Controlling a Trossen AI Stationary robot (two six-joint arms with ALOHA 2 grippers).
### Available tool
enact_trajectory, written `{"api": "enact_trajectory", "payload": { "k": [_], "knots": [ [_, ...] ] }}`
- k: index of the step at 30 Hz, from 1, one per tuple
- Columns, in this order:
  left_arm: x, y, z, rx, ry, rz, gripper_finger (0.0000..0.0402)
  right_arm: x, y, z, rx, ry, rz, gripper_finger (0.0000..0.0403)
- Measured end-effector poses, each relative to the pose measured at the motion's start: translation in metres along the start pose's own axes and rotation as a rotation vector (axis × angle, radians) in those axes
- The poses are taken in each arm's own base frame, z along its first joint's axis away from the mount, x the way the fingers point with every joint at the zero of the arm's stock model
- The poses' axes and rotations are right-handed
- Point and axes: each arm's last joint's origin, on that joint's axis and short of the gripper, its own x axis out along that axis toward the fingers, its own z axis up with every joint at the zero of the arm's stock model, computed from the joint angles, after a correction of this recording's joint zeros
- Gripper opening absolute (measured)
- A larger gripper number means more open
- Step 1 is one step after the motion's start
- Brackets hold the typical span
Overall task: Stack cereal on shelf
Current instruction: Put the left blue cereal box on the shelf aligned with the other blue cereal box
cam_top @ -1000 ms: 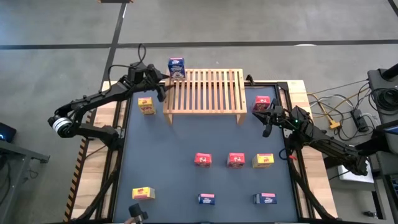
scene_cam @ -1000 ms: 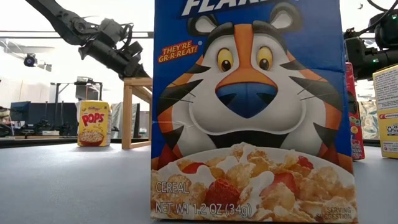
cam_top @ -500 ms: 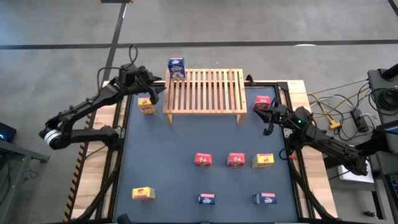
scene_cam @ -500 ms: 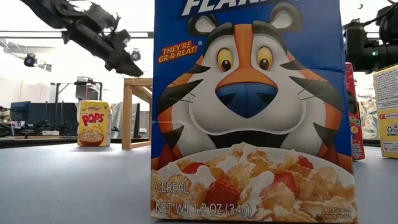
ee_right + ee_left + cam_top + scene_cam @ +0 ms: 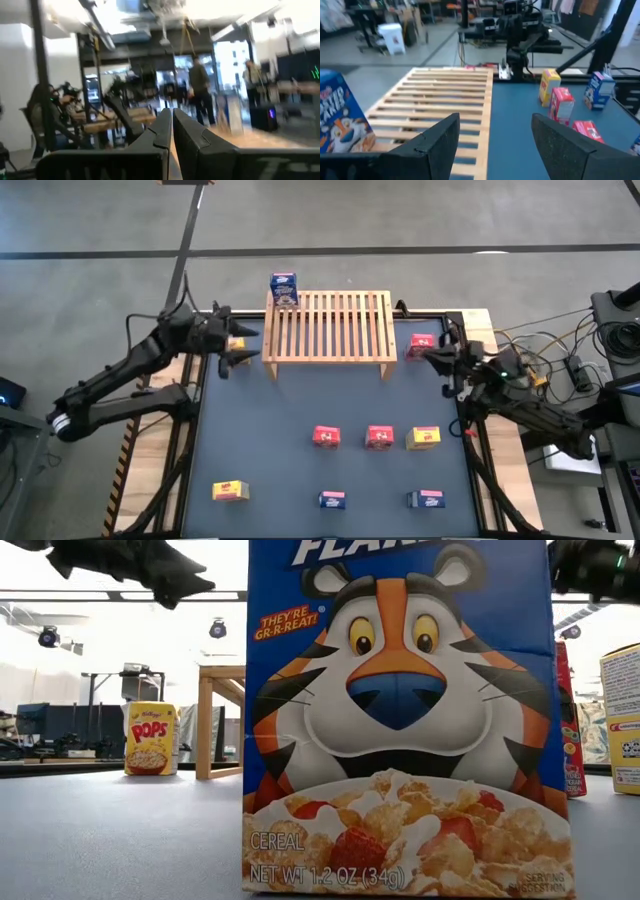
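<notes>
Cereal: your left wrist view and the high view showed the blue box (image 5: 342, 120) standing on the shelf (image 5: 440, 100) corner, beside your left gripper (image 5: 492, 142), jaws apart; right gripper (image 5: 171, 131) jaws together.

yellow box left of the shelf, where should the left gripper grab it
Best guess: come from above and pinch the yellow box across its two narrow sides, near the top. It stands upright on the table beside the shelf, and the open left gripper hangs right over it.
</notes>
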Motion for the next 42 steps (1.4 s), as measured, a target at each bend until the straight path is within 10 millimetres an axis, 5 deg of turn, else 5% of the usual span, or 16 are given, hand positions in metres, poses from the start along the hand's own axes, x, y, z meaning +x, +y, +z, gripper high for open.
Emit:
{"api": "enact_trajectory", "payload": {
  "k": [3, 11, 17, 23, 31, 42],
  "knots": [
    [-0.002, -0.013, 0.001, 0.023, -0.051, 0.029, 0.0231, 0.007, 0.005, 0.023, -0.073, 0.028, 0.014, 0.0009],
    [0.001, -0.022, -0.004, 0.102, -0.233, 0.046, 0.0231, 0.035, 0.008, 0.046, -0.186, 0.132, -0.004, 0.0009],
    [0.009, -0.016, 0.000, 0.126, -0.305, 0.119, 0.0231, 0.071, 0.007, 0.036, -0.215, 0.262, 0.079, 0.0009],
    [0.018, -0.012, 0.001, 0.093, -0.278, 0.130, 0.0231, 0.085, 0.017, 0.030, -0.212, 0.326, 0.027, 0.0009],
    [0.017, -0.012, 0.002, 0.067, -0.283, 0.126, 0.0231, 0.089, 0.053, 0.040, -0.212, 0.367, 0.043, 0.0009],
    [0.021, -0.019, -0.003, -0.013, -0.267, 0.069, 0.0231, 0.099, 0.116, 0.023, -0.224, 0.613, 0.156, 0.0009]
  ]
}}
